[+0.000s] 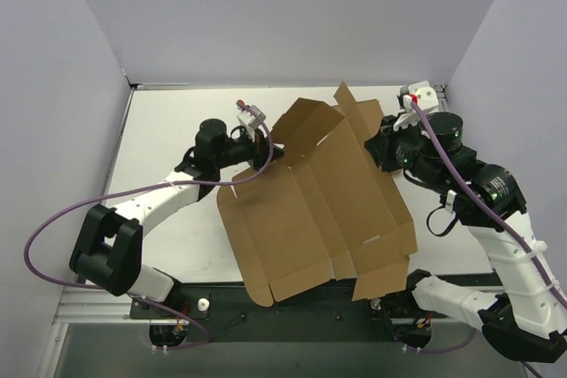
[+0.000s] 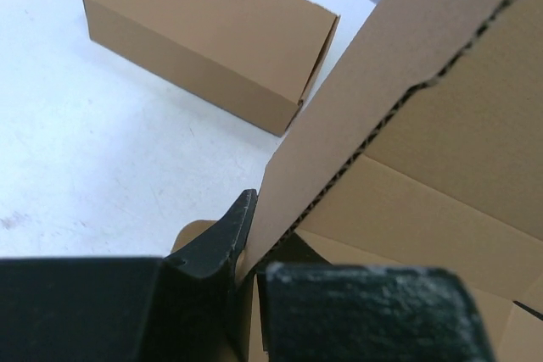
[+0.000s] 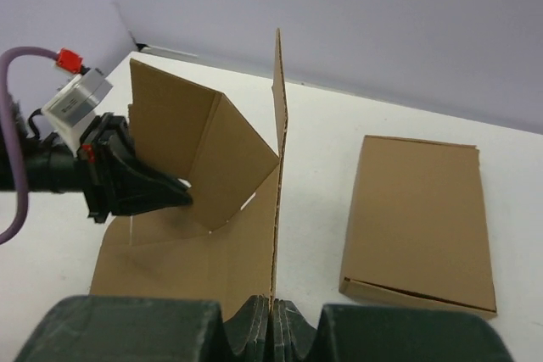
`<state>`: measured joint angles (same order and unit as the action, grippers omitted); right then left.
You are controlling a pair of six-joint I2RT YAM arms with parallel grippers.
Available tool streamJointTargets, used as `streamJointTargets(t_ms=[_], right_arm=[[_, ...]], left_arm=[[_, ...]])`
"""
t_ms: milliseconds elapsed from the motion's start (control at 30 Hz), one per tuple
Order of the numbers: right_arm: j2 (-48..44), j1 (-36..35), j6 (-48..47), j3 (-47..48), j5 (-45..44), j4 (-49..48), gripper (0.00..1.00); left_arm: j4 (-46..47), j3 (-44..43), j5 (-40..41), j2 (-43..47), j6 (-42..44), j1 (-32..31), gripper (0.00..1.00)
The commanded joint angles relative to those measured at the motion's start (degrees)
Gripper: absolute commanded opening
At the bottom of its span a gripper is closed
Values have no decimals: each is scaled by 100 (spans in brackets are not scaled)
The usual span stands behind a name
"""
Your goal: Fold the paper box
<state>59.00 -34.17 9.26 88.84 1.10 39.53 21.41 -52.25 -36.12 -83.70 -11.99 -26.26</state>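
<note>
The left gripper is clamped on a raised flap of the paper box, at its 10 o'clock side. The right gripper pinches an upright edge at 2 o'clock. The box lies unfolded on the middle of the table, with its long axis from 11 to 5 o'clock.

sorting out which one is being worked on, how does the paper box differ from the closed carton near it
The paper box is opened out with loose flaps; the closed carton is a tidy shut block. The paper box has panels standing up, pinched by the left gripper and right gripper; the closed carton lies flat on the table, untouched. Both are plain brown cardboard.
</note>
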Motion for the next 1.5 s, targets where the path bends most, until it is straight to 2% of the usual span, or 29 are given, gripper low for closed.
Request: streamJointTargets(t_ms=[0, 133, 300, 567, 700, 933, 1067, 1167, 1333, 1467], right_arm=[[-64, -90, 419, -288, -672, -753, 0], [-213, -90, 638, -464, -1243, -885, 0], [-363, -81, 753, -613, -1709, -886, 0], [-469, -72, 929, -798, -2149, -798, 0], [-469, -63, 929, -815, -2307, -719, 0], [-381, -63, 894, -824, -2203, -648, 0], [-223, -133, 736, -885, -1957, -858, 0], [-126, -369, 551, -1069, -1850, -1236, 0], [391, -1424, -265, -1307, -2957, -1973, 0], [805, -1821, -661, -1728, -3055, -2703, 0]], left_arm=[[-479, -304, 720, 126, -128, -380, 6], [-620, -224, 1159, 38, -374, -389, 0], [-586, -58, 1353, -94, -673, -380, 0], [109, 435, 1292, -120, -1104, -283, 0], [723, 768, 958, -138, -1472, -29, 0], [505, 681, 984, -15, -1140, -72, 0], [373, 698, 1089, 117, -824, -422, 0], [216, 873, 1554, 310, -595, -686, 0], [-207, 1234, 3098, 653, -514, -1223, 0], [-164, 1708, 3480, 864, -813, -1232, 0]])
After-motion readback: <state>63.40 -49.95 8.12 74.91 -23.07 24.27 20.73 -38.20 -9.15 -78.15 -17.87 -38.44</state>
